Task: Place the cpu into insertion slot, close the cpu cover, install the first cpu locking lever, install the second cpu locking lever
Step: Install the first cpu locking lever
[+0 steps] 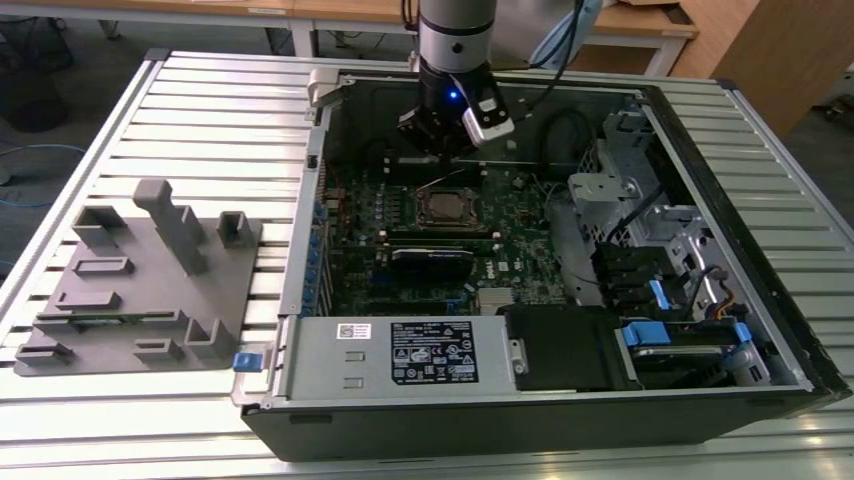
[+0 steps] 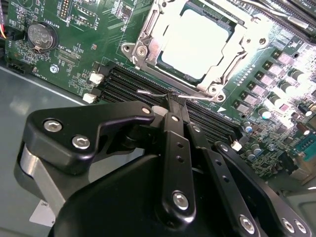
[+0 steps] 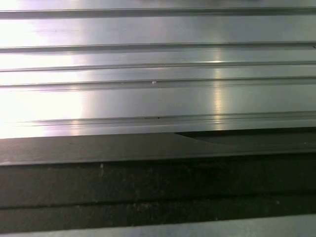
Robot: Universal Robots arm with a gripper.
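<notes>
Fingers, pressed together, touch the lever by the cover; the thin wire could well slip off them and spring back.

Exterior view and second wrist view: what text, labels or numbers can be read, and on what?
Label on power supply: too small to read.
Sticker beside it: too small to read.
Board print, second wrist view: too blurred to quote.
No text reads clearly.

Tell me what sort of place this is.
Probably a robotics lab or workshop: an open computer case lies on a ribbed metal table, a robot arm reaches in, wooden workbenches stand behind.
</notes>
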